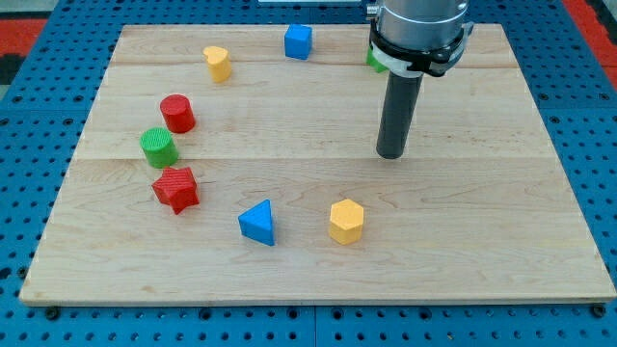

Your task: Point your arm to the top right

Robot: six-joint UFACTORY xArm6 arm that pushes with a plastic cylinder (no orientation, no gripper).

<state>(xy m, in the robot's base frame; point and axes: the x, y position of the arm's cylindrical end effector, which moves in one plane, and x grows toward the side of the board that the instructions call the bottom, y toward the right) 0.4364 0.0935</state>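
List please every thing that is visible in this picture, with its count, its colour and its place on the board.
wooden board: 1, light wood, fills most of the view
pegboard surface: 1, blue, around the board
blue cube: 1, blue, top centre
yellow block: 1, yellow, top left of centre
red cylinder: 1, red, left
green cylinder: 1, green, left, below the red cylinder
red star block: 1, red, lower left
blue triangle block: 1, blue, bottom centre
yellow hexagon block: 1, yellow, bottom centre
green block: 1, green, top right, mostly hidden behind the arm
my tip: 1, dark, right of centre, touching no block
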